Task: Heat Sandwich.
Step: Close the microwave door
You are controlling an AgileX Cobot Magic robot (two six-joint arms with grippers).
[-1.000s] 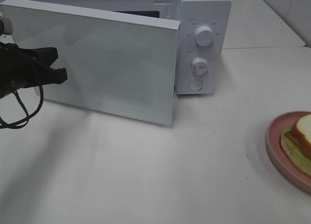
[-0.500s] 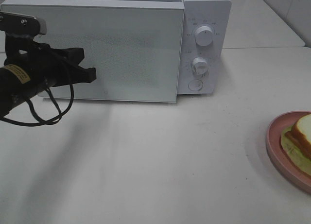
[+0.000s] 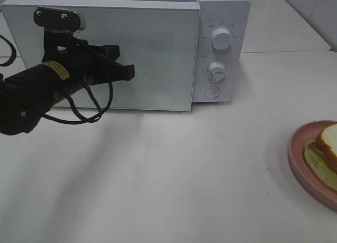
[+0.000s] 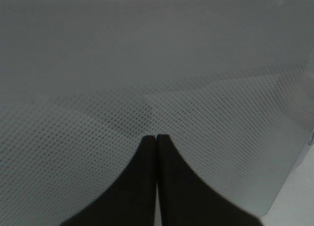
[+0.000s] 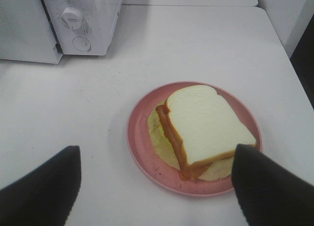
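Pressing its fingers together, the left pincer (image 4: 156,138) meets the microwave door (image 4: 157,64). Only the right wrist view shows the right pincer (image 5: 157,179) spread wide over the whole sandwich (image 5: 203,128) on its pink plate (image 5: 142,152), on the tabletop (image 5: 73,103).

No text can be made out. A yellow label (image 3: 54,70) sits on the arm behind the left claw (image 3: 128,73), its print too small to read (likewise the faint markings ringing the microwave's two dials (image 3: 221,39), beyond the claw's tip).
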